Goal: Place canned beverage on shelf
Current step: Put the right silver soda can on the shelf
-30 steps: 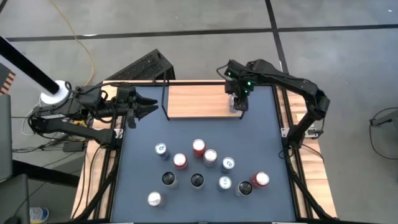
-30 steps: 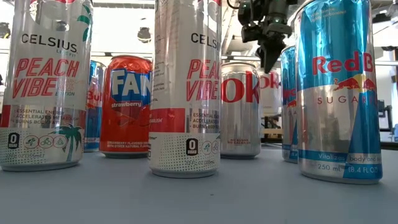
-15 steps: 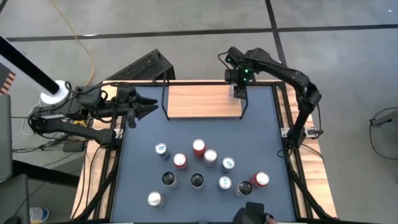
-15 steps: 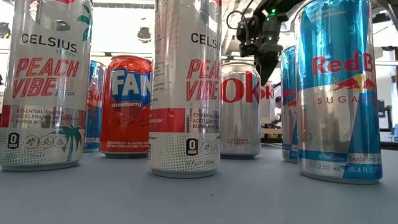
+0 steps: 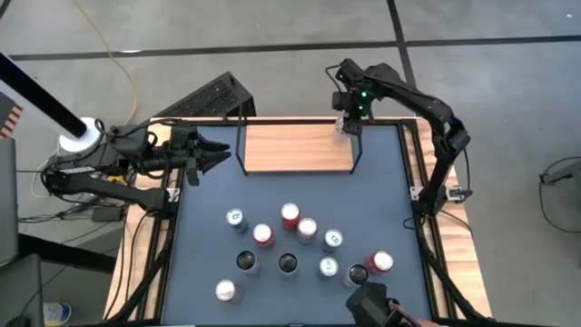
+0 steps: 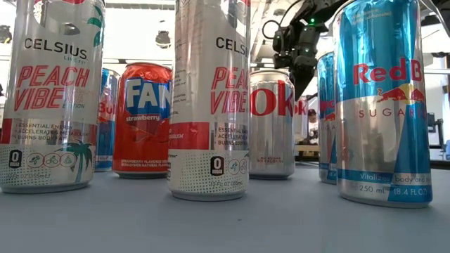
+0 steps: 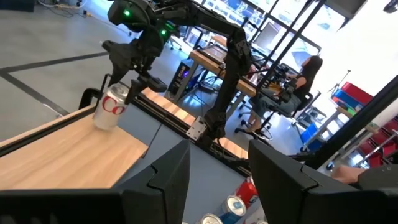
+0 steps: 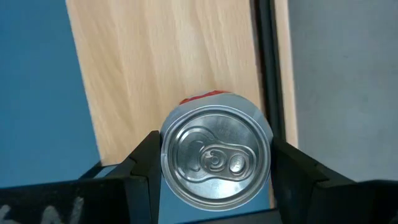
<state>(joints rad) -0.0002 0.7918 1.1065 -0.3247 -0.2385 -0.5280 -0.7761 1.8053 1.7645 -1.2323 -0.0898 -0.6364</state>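
One arm waits at the bench's [image 5: 204,272] left edge, its left fingers [image 7: 168,177] partly open with nothing between them. Many loose cans [image 5: 290,214] stand on the bench beyond those tips. Farther right, the right fingers [image 8: 142,171] clasp a silver can [image 8: 216,163] between them, over the shelf's [image 5: 290,147] end. Placement looks nearly done; release and retreat remain.

table [image 5: 204,254]: dark grey top, wood edges
shelf [image 5: 290,148]: light-wood board with black wire ends, at the table's far edge
on shelf: one silver Coke can [image 7: 112,107], upright, at its right end
on table: eleven upright cans [image 5: 300,247], clustered near the front
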